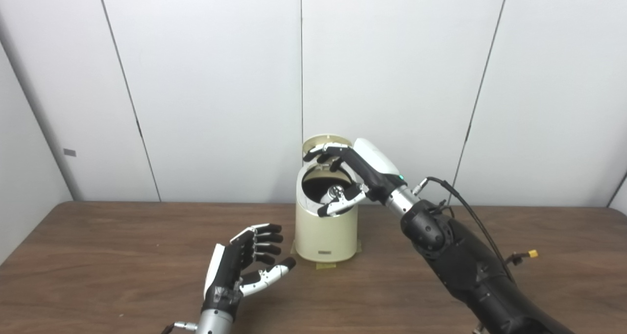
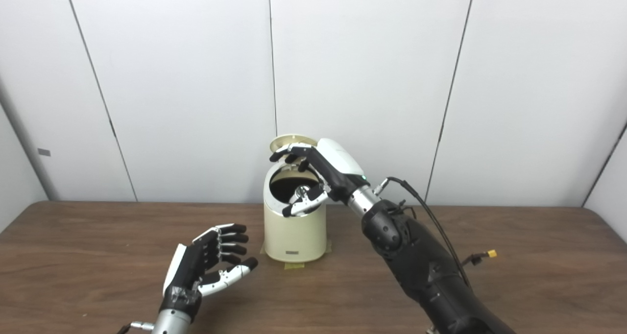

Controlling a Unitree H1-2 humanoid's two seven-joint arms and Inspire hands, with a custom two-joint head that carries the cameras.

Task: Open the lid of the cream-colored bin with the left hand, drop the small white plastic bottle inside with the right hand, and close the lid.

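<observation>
Right hand (image 1: 353,175) hangs over the mouth of the cream-colored bin (image 1: 325,231) at the centre of the frame, fingers curled apart and clamped on nothing I can make out. Something pale and shiny shows inside the dark opening, probably the small white plastic bottle (image 1: 336,193); I cannot tell whether it has fully left the fingers. The lid (image 1: 325,142) stands tipped up behind the hand. Left hand (image 1: 245,270) waits in the lower left, just above the counter (image 1: 122,255), fingers spread, holding nothing. The risk from here: with nothing bracing the lid, it could fall onto the right hand, or a fingertip could snag the rim on withdrawal and shift the bin.
</observation>
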